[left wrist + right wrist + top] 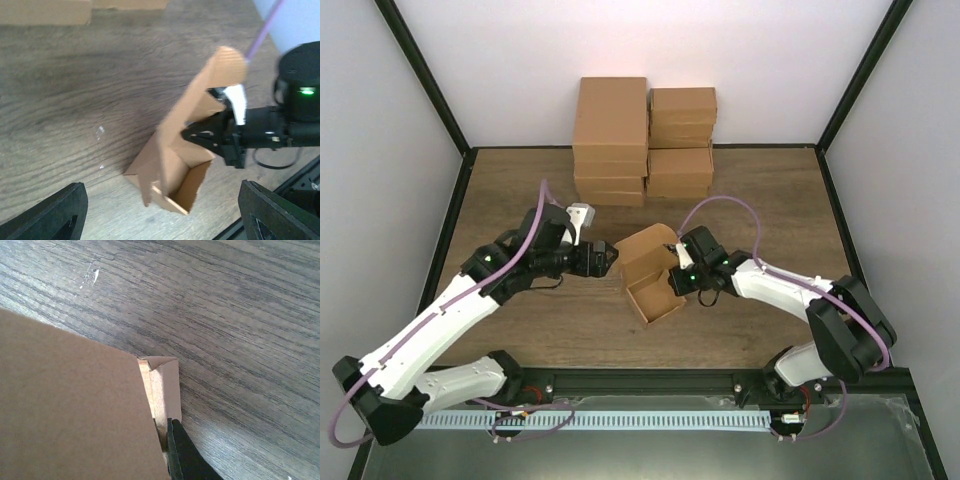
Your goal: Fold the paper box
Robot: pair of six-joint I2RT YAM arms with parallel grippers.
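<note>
A brown paper box (650,278) stands mid-table as an open tray with its lid flap raised toward the back. In the left wrist view the box (172,172) shows an open cavity and a tall tilted lid. My left gripper (609,256) is open and empty just left of the lid; its fingers (47,215) are spread wide high above the table. My right gripper (677,272) is at the box's right wall, shut on it. In the right wrist view one black finger (182,455) presses the outside of a side flap (170,385); the lid hides the other finger.
Stacks of folded brown boxes (642,140) stand at the back of the table. Black frame posts run up both sides and a black rail (650,385) lies along the near edge. Bare wood lies left and right of the box.
</note>
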